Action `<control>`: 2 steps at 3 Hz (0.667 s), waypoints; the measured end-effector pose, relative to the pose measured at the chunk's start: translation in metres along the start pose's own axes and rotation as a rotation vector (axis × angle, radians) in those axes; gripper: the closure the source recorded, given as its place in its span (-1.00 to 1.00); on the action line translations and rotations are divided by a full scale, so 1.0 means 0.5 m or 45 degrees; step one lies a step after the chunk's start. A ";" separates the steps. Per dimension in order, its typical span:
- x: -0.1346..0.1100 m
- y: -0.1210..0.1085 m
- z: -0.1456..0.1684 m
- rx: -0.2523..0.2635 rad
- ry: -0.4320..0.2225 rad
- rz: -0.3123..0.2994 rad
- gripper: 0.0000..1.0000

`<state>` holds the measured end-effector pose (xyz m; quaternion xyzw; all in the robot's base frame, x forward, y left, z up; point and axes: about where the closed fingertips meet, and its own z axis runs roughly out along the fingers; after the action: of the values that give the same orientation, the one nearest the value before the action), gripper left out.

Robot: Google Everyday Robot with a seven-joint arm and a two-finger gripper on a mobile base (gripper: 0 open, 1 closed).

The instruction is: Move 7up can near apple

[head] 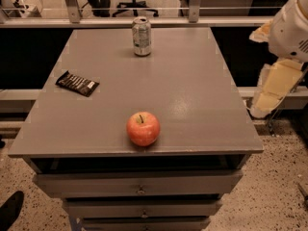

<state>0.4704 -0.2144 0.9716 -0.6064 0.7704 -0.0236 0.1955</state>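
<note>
The 7up can (141, 36) stands upright at the far middle of the grey table (192, 81), silver top up. The red-orange apple (143, 128) sits near the table's front edge, stem up, straight in front of the can and far from it. My arm hangs off the table's right side, with the gripper (263, 102) pointing down beside the right edge, higher than the table top. It is far from both the can and the apple and holds nothing that I can see.
A dark snack bar wrapper (77, 83) lies on the left of the table. Drawers (139, 189) sit under the table top. A railing (144, 13) and an office chair stand behind the table. A shoe (9, 208) shows at the lower left.
</note>
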 end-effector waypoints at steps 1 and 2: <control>-0.041 -0.091 0.060 0.048 -0.154 0.006 -1.00; -0.125 -0.216 0.134 0.111 -0.358 0.022 -1.00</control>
<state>0.6043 -0.1705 0.9562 -0.5880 0.7388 0.0299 0.3280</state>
